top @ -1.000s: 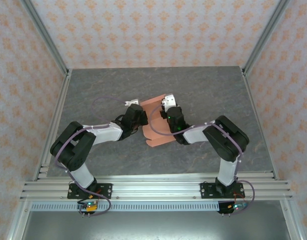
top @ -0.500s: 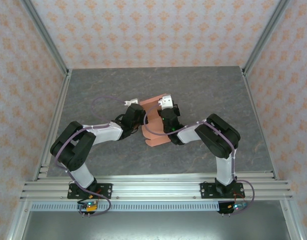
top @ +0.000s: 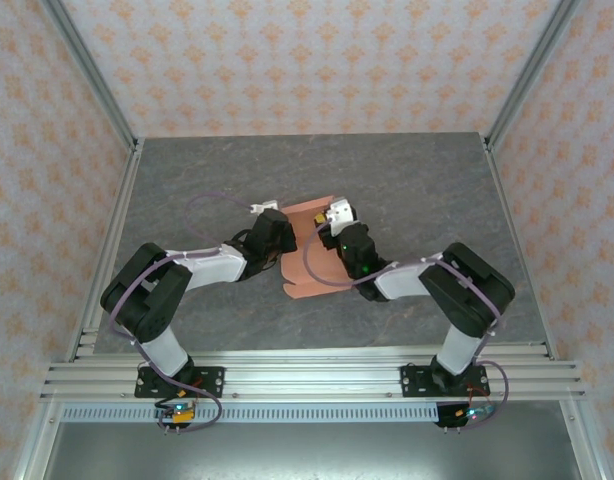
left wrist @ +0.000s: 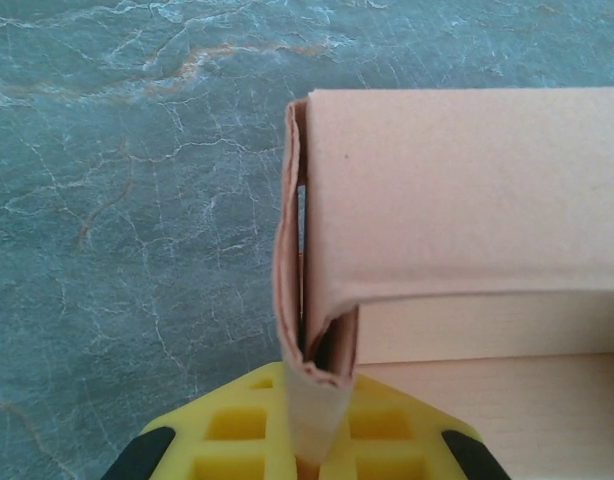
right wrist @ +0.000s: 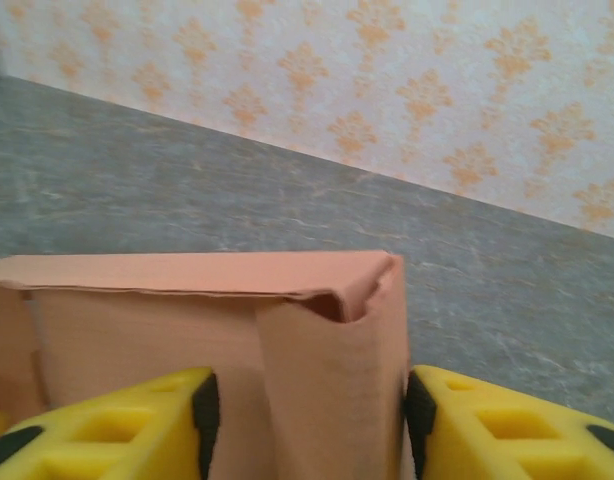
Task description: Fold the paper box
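The paper box [top: 309, 264] is seen near the middle of the grey marbled tabletop [top: 417, 180], between the two arms, partly folded, with salmon-orange panels raised off the surface.

The left gripper [top: 281, 232] is placed at the box's left side. In the left wrist view the left gripper [left wrist: 312, 410] is closed on the paper box [left wrist: 457, 190]: a doubled edge of card is pinched between the yellow fingers [left wrist: 232, 425], and a broad panel is bent over to the right above the tabletop [left wrist: 117, 200].

The right gripper [top: 336, 222] is set over the box's far right part. In the right wrist view the right gripper [right wrist: 307, 410] is held with its jaws apart, and an upright end of the paper box [right wrist: 137, 330] is framed between them. The card is merely straddled, not pressed. Behind it, the tabletop [right wrist: 137, 150] and a patterned wall [right wrist: 387, 60] are visible.
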Tool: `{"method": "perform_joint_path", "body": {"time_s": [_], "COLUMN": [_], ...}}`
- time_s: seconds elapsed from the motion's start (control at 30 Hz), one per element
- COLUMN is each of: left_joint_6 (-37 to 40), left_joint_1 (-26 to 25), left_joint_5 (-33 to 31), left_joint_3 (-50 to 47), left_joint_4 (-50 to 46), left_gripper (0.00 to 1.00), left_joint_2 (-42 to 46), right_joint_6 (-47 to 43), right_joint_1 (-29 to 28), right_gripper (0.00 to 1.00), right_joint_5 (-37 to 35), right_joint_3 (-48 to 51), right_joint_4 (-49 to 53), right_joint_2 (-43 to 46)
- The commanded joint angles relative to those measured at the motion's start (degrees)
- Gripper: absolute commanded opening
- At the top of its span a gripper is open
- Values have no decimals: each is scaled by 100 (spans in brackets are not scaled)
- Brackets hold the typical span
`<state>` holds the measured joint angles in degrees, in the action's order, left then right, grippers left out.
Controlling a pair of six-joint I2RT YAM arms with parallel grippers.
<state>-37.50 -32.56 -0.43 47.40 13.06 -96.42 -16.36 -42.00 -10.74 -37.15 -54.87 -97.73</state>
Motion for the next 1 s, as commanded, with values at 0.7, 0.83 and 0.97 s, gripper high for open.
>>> {"method": "perform_joint_path", "body": {"time_s": [0.7,0.83,0.97], "left_joint_6": [279,304,322], "left_joint_1": [21,14,15], "left_joint_5": [-71,52,60], "left_joint_3": [130,170,121], "left_joint_4": [-200,-207,-216], "left_gripper": [0,0,0], "left_joint_2": [374,379,381], "right_joint_6": [-184,-394,-677], "right_joint_1": [1299,1305,1394], "right_gripper": [68,69,68], "right_joint_5": [3493,3778,3340], "right_joint_3": [890,507,86], "right_joint_4": [790,1174,1575], "right_joint_2": [1626,1401,1195]}}
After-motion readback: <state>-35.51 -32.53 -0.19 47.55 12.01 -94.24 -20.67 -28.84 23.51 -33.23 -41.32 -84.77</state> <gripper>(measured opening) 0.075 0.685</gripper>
